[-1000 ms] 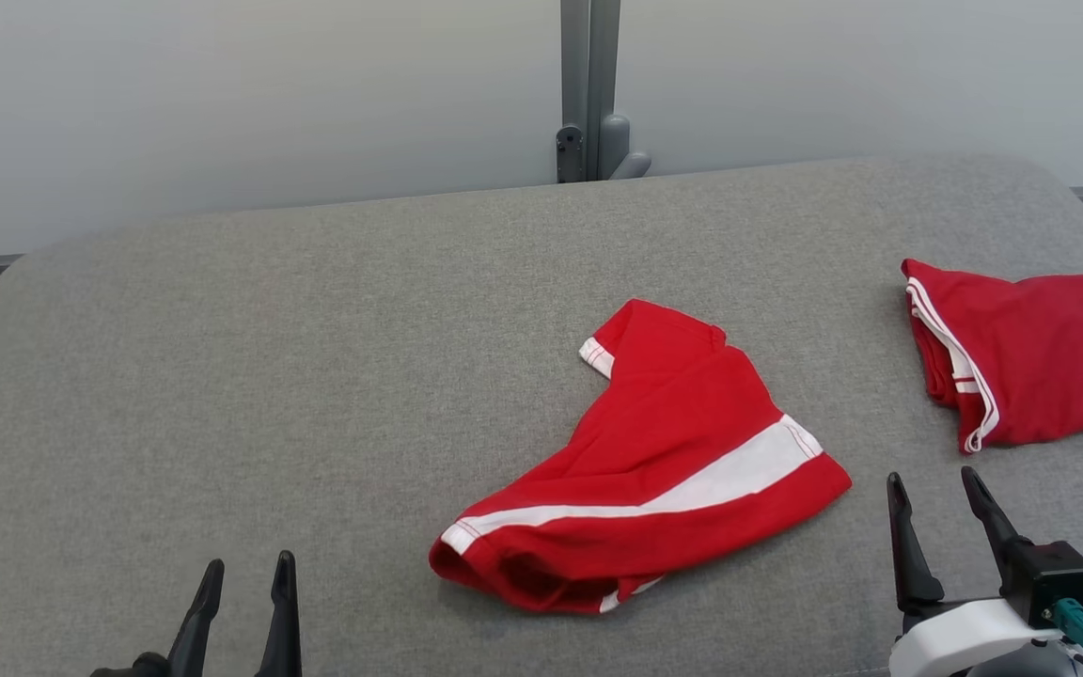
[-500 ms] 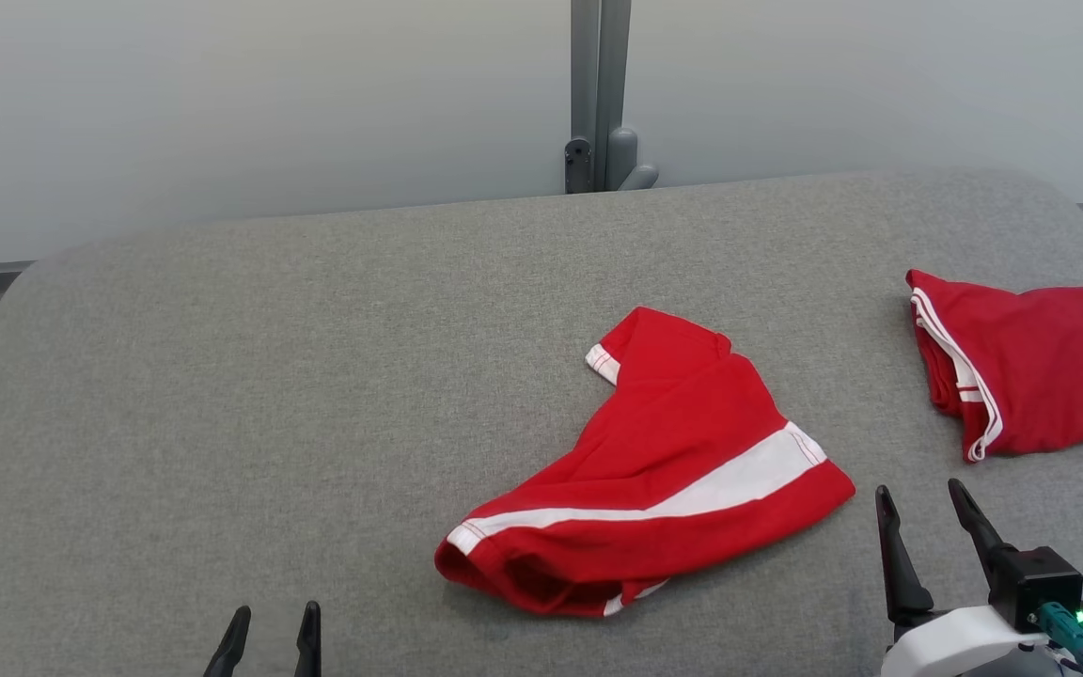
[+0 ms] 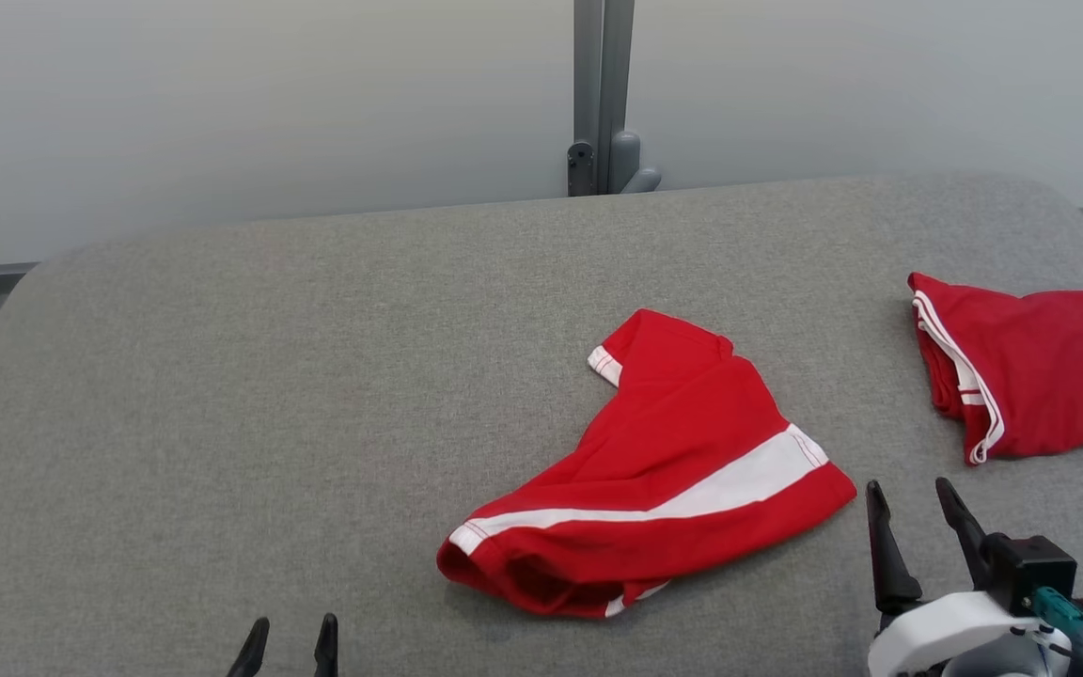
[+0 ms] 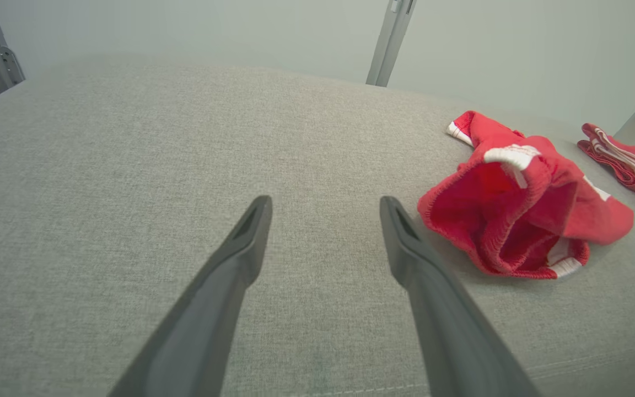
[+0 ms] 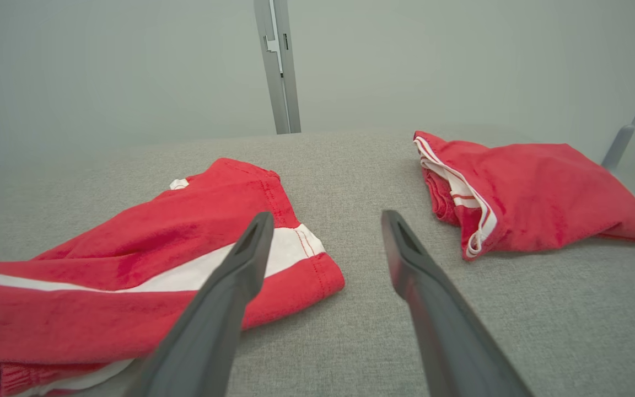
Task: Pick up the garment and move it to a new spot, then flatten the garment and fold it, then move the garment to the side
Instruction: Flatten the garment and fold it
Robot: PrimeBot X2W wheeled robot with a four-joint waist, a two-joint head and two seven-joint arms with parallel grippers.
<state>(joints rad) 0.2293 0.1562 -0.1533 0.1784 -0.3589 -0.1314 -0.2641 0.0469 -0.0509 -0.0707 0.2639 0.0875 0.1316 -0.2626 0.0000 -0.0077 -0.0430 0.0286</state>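
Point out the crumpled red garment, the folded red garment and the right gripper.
crumpled red garment (image 3: 682,442), head view, red cloth above white stripe.
folded red garment (image 3: 1059,367), head view, red top face.
right gripper (image 3: 908,487), head view, midway between its fingertips.

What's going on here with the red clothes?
A two-armed robot is dealing with laundry on a grey cushioned surface. A rumpled red garment with a white stripe lies in the middle, not yet picked up. The right claw hovers open beside its near right corner, and the left claw is open farther to the left, holding nothing. A second red garment sits folded at the right edge.
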